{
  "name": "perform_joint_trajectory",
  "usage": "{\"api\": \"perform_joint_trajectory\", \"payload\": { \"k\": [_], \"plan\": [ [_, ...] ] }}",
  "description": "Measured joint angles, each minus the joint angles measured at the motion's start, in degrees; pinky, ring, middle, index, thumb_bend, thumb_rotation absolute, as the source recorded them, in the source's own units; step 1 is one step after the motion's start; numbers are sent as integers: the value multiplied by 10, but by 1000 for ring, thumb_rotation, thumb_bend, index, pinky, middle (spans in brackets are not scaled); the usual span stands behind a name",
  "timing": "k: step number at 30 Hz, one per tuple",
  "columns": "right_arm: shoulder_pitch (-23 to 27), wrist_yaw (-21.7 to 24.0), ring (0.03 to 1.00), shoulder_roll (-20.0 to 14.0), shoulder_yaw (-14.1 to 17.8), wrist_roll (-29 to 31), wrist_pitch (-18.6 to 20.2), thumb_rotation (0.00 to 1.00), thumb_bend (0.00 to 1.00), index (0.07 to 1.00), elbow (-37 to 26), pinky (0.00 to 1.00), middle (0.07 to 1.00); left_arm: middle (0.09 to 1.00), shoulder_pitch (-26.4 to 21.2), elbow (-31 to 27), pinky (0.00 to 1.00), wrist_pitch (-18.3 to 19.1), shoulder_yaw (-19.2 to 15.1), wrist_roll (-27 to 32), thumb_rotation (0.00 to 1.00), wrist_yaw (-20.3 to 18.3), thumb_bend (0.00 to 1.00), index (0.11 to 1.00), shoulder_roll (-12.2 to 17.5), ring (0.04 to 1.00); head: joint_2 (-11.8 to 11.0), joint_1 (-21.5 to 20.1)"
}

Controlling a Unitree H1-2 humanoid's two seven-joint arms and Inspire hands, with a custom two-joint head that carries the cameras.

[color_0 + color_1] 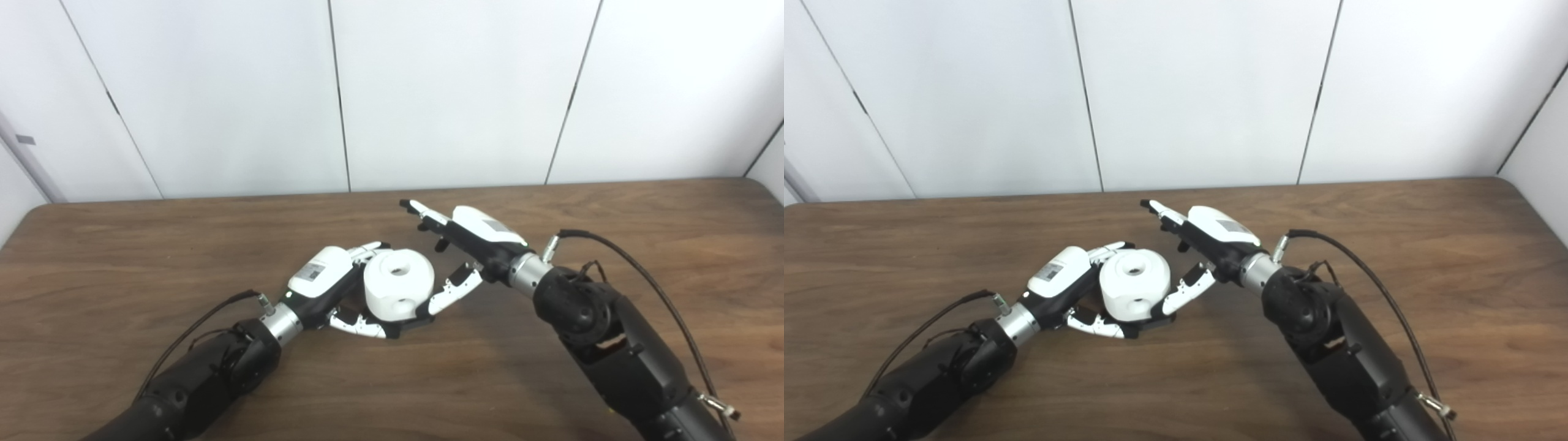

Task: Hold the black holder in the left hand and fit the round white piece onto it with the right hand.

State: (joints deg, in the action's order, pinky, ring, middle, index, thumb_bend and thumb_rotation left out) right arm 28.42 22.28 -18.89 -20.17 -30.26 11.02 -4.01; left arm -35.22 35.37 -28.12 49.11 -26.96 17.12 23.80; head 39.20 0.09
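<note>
- The left hand (334,288) lies low over the middle of the tabletop (122,257), its fingers (367,250) curled round the far side of the round white piece (398,285) and its thumb (361,324) hooked under the near side, so it has hold of that assembly.
- The right hand (462,248) hangs just right of the piece with its fingers spread and nothing held; its thumb (453,291) points at the piece's right side, and whether it touches cannot be told.
- The black holder (413,324) shows only as a dark sliver under the white piece, at the tip of the left thumb; its shape is hidden by the piece and the hand.
- The round white piece is a thick, smooth drum with one round hole in its top face and another in its side wall, tilted slightly toward the camera.
- Both forearms are black and are cut off by the bottom edge, each with a thin black cable (643,275) looping from the wrist.
- The tabletop is dark brown wood grain with rounded far corners.
- Behind its far edge stands a white panelled wall (453,92) with thin dark seams.
</note>
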Motion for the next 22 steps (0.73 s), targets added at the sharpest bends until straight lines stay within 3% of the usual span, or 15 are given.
{"api": "perform_joint_trajectory", "payload": {
  "k": [5, 8, 10, 13, 14, 15, 18, 20, 22],
  "plan": [
    [0, 6, 891, -6, 8, 0, 0, 311, 1000, 1000, 0, 694, 993, 871, 0, 0, 848, 0, 0, 0, 64, 0, 526, 477, 0, 929, 2, 0],
    [0, 48, 978, -20, 6, 5, 15, 241, 1000, 1000, -13, 761, 1000, 874, 0, 0, 857, 0, -1, 0, 65, -1, 525, 478, 0, 933, 3, 3],
    [0, 95, 975, -46, 6, 16, 34, 170, 1000, 1000, -33, 752, 1000, 868, 0, -2, 853, 0, -2, 0, 64, -3, 525, 478, 0, 931, 4, 2],
    [-1, 158, 969, -114, 15, 41, 58, 87, 987, 1000, -50, 793, 1000, 867, 1, -4, 852, 0, -7, 0, 64, -8, 525, 478, 0, 928, 3, 0],
    [-3, 172, 964, -139, 27, 51, 65, 58, 959, 1000, -50, 805, 993, 867, 2, -4, 850, 0, -8, 0, 64, -9, 525, 478, 0, 927, 1, -1],
    [-8, 176, 907, -159, 47, 61, 66, 39, 910, 980, -49, 745, 953, 867, 2, -4, 847, 0, -8, 0, 64, -9, 525, 478, 0, 928, 1, -2],
    [-38, 146, 776, -195, 137, 93, 63, 24, 791, 855, -47, 621, 876, 870, 4, -4, 848, -1, -10, 0, 64, -9, 526, 477, 2, 931, 0, -3],
    [-58, 102, 732, -190, 198, 116, 52, 17, 735, 806, -42, 574, 836, 873, 4, -4, 852, -2, -10, 0, 65, -9, 525, 477, 4, 933, -1, -4],
    [-71, 53, 705, -162, 244, 141, 32, 3, 692, 762, -35, 539, 801, 877, 4, -3, 853, -2, -10, 0, 64, -9, 526, 478, 6, 934, -2, -5]
  ]
}}
